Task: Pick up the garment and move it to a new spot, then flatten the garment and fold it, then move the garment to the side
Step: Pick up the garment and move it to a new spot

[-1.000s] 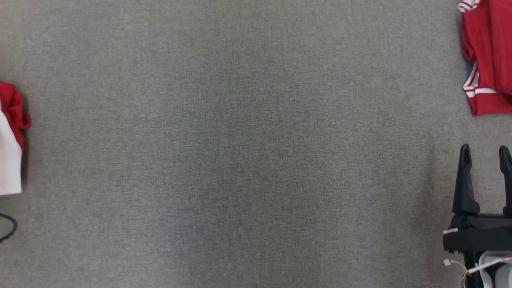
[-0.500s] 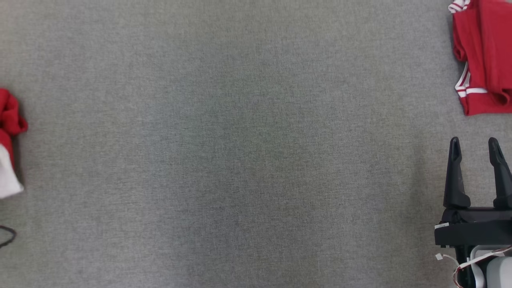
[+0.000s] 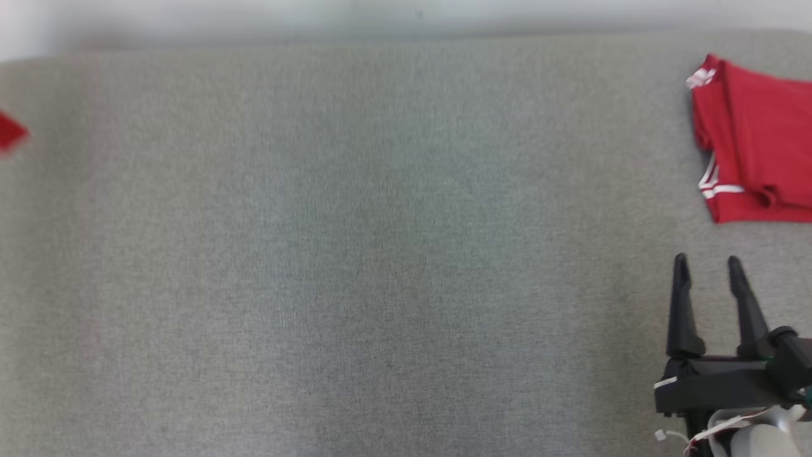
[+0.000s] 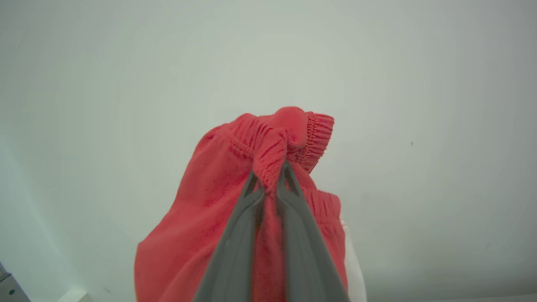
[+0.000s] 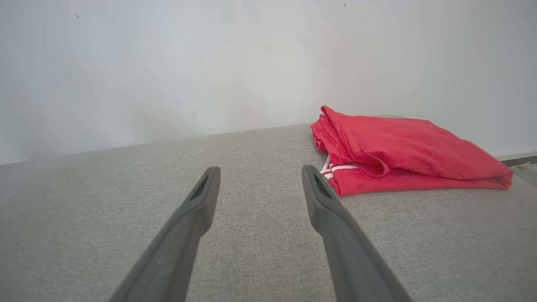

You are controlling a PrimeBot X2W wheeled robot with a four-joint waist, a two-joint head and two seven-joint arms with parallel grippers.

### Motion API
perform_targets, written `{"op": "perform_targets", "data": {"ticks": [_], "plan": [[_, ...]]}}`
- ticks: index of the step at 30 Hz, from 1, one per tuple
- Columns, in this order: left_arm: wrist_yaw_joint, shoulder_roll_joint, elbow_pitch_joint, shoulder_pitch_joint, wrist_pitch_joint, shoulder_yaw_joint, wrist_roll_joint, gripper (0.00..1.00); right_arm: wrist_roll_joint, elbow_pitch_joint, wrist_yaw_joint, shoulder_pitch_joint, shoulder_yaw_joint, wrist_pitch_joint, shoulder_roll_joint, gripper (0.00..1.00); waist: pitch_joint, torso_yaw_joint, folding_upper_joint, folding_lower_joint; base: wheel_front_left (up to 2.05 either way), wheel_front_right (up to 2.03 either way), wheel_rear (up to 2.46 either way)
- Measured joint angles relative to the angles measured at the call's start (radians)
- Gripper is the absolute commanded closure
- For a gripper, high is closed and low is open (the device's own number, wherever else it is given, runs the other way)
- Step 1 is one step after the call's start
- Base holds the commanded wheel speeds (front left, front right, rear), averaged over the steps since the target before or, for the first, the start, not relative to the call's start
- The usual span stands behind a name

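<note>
Grey woven surface (image 3: 380,254) spans the head view from edge to edge. A pale wall (image 3: 406,16) borders it at 12 o'clock.

Folded red piece with white stripes (image 3: 755,146): lies flat on the surface at 2 o'clock in the head view and runs off the edge at 3 o'clock. In the right wrist view it (image 5: 402,151) lies at 2 o'clock, just beyond the right-hand finger, close to the wall and apart from the claw.

Red garment (image 4: 218,209): off the surface, hanging from the left gripper (image 4: 269,178) against the plain wall in the left wrist view. The ribbed waistband is bunched at 12 o'clock above the fingertips and the body of the cloth drops toward 7 o'clock. A white patch (image 4: 352,260) shows at its 5 o'clock edge.

Left gripper: clenched on the garment, with the gathered waistband pinched between the two finger ends.

Right gripper (image 3: 707,261): at 4 o'clock in the head view, fingers pointing to 12 o'clock, released and grasping nothing. In the right wrist view it (image 5: 260,172) stands spread above bare grey cloth.

Blurred red corner (image 3: 9,132): at 9 o'clock on the head view's edge. Which item it belongs to cannot be told.
</note>
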Motion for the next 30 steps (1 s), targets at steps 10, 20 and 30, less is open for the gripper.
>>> {"op": "perform_targets", "data": {"ticks": [10,20,30], "plan": [[0.008,-0.176,-0.335,-0.042,0.145,-0.147,-0.010,1.00,0.029,0.064,0.000,0.001,0.028,-0.019,0.010,0.00,-0.069,-0.061,0.0000,0.0000,0.00,0.00,0.00],[0.053,-0.389,-0.476,0.117,0.197,-0.283,-0.047,1.00,0.084,0.077,0.000,0.011,0.037,-0.022,0.012,0.00,-0.091,-0.204,-0.0001,0.0000,0.00,0.00,0.00],[0.095,-0.436,-0.380,0.411,0.114,-0.335,-0.068,1.00,0.101,0.068,0.000,0.024,0.053,-0.023,0.012,0.00,-0.090,-0.284,0.0000,0.0000,0.00,0.00,0.00]]}}
